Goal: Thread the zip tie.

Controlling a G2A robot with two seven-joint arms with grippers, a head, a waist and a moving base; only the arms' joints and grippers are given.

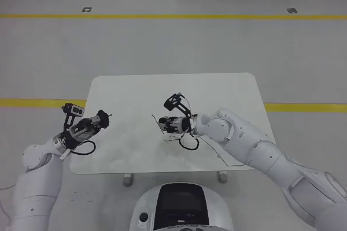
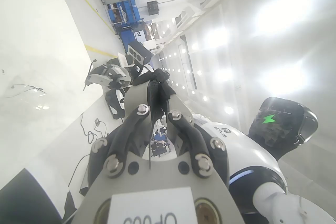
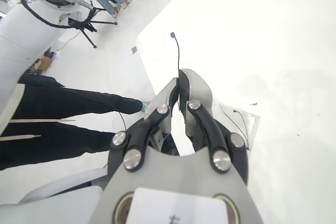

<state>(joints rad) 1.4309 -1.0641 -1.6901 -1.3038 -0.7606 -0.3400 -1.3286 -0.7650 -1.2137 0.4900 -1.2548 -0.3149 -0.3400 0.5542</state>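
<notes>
Zip tie (image 3: 178, 57) pinched in closed right gripper (image 3: 179, 78), head poking out, likely for threading; left gripper (image 2: 157, 86), well apart, closed, contents unclear

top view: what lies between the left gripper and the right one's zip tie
Nothing: bare white table between the left gripper and the zip tie held by the right gripper, per the top view.

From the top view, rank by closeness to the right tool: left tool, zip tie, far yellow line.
1. zip tie, held in the right tool.
2. left tool, left side of the table.
3. far yellow line, beyond the table.
</notes>
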